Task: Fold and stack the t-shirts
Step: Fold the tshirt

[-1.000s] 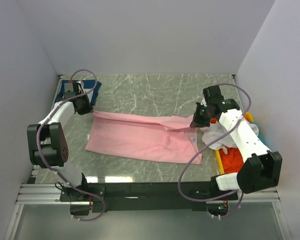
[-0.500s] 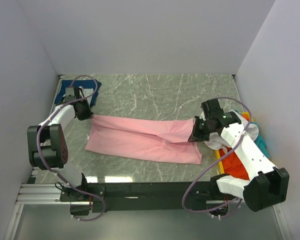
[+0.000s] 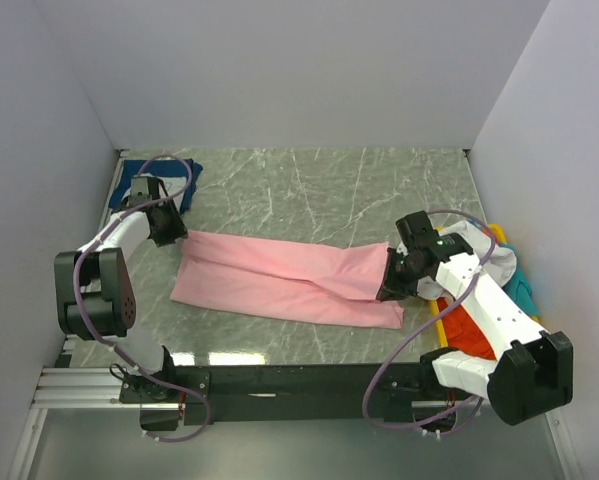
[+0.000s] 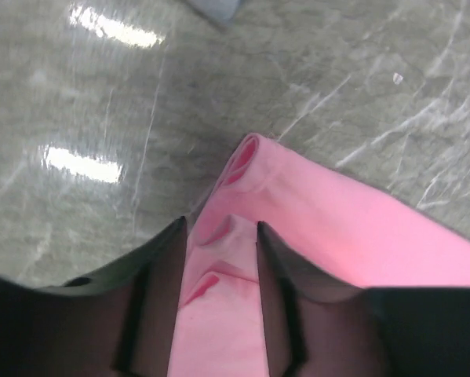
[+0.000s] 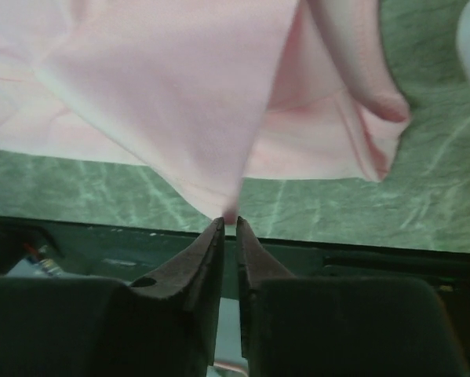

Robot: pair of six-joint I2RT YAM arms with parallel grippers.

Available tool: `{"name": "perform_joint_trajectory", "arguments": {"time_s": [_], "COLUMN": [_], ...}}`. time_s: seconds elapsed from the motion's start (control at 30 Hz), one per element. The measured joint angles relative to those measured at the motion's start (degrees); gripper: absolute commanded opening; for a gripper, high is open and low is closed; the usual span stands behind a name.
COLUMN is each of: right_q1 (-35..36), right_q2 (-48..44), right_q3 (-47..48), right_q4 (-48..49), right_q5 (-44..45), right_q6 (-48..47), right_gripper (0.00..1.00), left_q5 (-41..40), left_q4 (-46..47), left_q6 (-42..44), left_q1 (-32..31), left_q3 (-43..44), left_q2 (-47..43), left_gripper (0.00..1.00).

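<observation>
A marble-patterned table (image 3: 329, 190) is seen from above, with 2 arms mounted at its near edge. A pink tee (image 3: 279, 280) is laid flat across the middle of the table as a long band running left to right, with 1 layer folded over another.

The left gripper (image 3: 169, 230) is placed at the band's far left corner. In the left wrist view its 2 fingers (image 4: 160, 263) are seen spread apart, and the rolled pink corner lies in the gap between them, resting on the table.

The right gripper (image 3: 391, 285) is raised above the band's right end, by the near corner. In the right wrist view its jaws are seen almost pressed together, with only a thin slit between them. A pointed tip of pink cloth is drawn up to touch the fingertips; whether that tip is pinched cannot be told.

A navy tee (image 3: 139, 180) is laid in the far left corner, just beyond the left gripper. To the right of the pink tee, partly hidden by the right arm, a white tee (image 3: 466, 235), an orange-red tee (image 3: 464, 325) and a teal tee (image 3: 522, 290) are heaped at a yellow tray (image 3: 437, 322).
</observation>
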Motion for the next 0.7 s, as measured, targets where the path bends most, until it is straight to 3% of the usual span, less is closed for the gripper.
{"name": "perform_joint_trajectory", "arguments": {"time_s": [0.03, 0.17, 0.43, 0.7], "right_q1": [0.1, 3.7, 16.4, 25.8], "right_q2": [0.2, 2.4, 10.4, 23.8], "right_q3": [-0.1, 2.1, 13.6, 16.5], "right_q4": [-0.1, -1.4, 1.0, 9.2], "right_q5": [0.5, 5.6, 9.0, 4.4], "right_q6": [-0.2, -0.8, -3.5, -8.5], "right_gripper": [0.27, 0.29, 0.22, 0.2], "left_q5": [-0.3, -0.4, -0.2, 6.0], "left_q4": [-0.2, -1.3, -0.2, 4.4], "left_q6": [-0.6, -1.8, -4.7, -10.0], "left_q1": [0.0, 0.0, -5.8, -8.5], "left_q3": [-0.3, -1.4, -1.4, -3.1], "left_q2": [-0.1, -2.6, -9.4, -6.3], "left_gripper": [0.54, 0.6, 0.63, 0.63]}}
